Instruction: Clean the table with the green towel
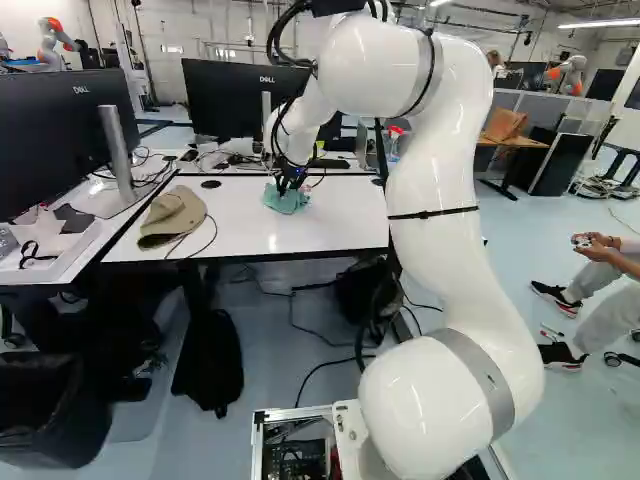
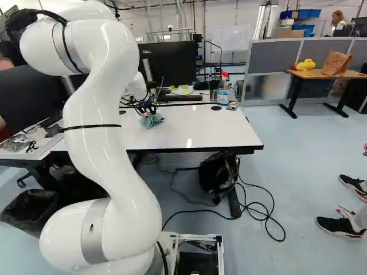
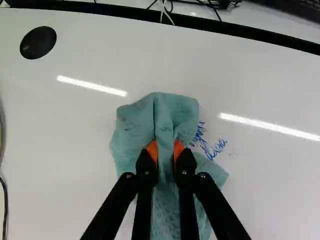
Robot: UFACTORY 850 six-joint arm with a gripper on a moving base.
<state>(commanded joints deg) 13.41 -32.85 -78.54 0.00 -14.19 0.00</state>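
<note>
**Gripped soft green towel (image 3: 132,122) meets blue handwritten ink marks (image 3: 212,145)**

The black two-fingered gripper with orange pads (image 3: 165,150) is closed on a raised fold of the towel, pinching it from both sides. The rest spreads loosely around and ahead of the fingertips on the glossy white tabletop (image 1: 335,228). That hold probably serves wiping: the pinch anchors the cloth, while the loose skirt gives a soft face to rub with and cushions the surface from the hard tips.

The ink lies just beside the towel, partly met by its edge, so this spot is likely chosen for scrubbing. The next move calls for light downward pressure and strokes across the writing. With too little pressure the cloth may skim over the ink; with too much, it may bunch or slip.

The beige fabric cap (image 1: 172,216) and the clear spray bottle with a red top (image 2: 223,90) sit well apart from the towel, leaving room for short strokes.
</note>
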